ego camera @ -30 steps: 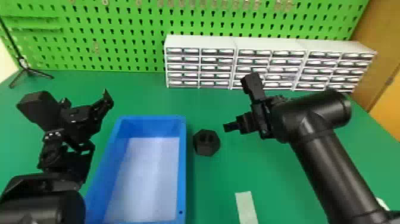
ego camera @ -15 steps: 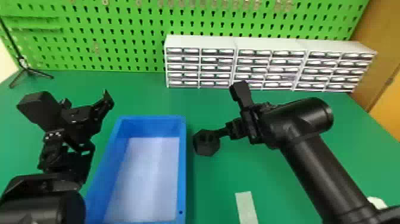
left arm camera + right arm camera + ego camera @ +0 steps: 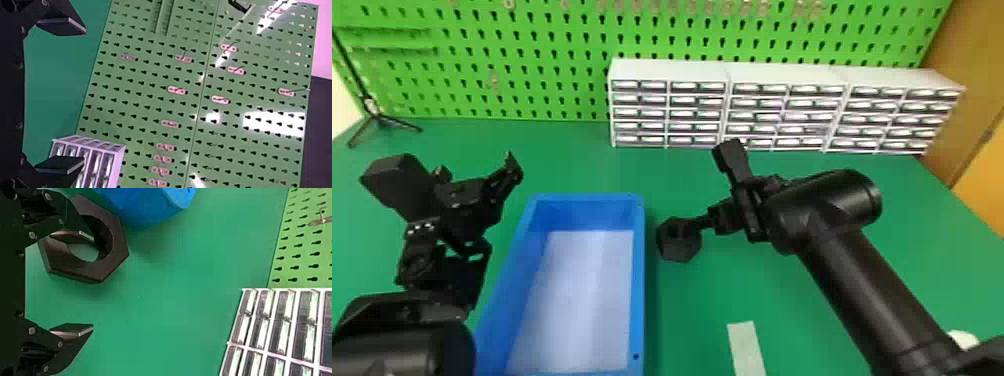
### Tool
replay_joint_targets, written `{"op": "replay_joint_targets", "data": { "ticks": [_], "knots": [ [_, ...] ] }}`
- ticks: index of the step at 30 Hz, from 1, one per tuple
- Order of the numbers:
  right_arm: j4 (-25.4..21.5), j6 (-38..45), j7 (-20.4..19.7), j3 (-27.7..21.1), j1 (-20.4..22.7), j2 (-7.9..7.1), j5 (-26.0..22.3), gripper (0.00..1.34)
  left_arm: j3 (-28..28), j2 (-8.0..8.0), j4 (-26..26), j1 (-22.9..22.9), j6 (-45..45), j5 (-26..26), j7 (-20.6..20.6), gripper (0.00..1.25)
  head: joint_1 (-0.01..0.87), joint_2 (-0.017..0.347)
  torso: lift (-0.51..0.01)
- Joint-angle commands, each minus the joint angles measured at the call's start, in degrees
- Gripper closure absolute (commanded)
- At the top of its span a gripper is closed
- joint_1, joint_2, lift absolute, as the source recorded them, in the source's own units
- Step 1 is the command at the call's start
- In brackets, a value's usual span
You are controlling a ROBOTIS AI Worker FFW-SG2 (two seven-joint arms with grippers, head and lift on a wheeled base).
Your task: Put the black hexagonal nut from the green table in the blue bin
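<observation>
The black hexagonal nut lies on the green table, just right of the blue bin. My right gripper is at the nut's right side in the head view. In the right wrist view the right gripper stands open, one finger over the hole of the nut and the other well outside it; a corner of the blue bin is close by. My left gripper is parked left of the bin; in the left wrist view the left gripper is open and holds nothing.
White drawer units stand along the back of the table before a green pegboard. A pale strip lies on the table near the front. At the far left is a small black tripod.
The right gripper has moved left to the nut, mostly in the first half second, and has shifted slightly since. The nut, the bin and the left arm look unmoved.
</observation>
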Motion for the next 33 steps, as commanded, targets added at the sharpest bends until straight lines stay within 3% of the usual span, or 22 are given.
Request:
{"op": "replay_joint_targets", "data": {
  "ticks": [1,33],
  "knots": [
    [1.29,-2.15,-0.08,-0.22,-0.12,0.07,-0.09,0.47,-0.07,0.00,0.00,0.03,0.00,0.03,0.00,0.13,0.692,0.008,-0.097],
    [7.53,-10.15,-0.08,-0.04,-0.21,0.60,-1.32,0.47,0.20,0.00,0.00,0.21,0.00,0.03,0.00,0.13,0.692,0.008,-0.097]
  ]
}}
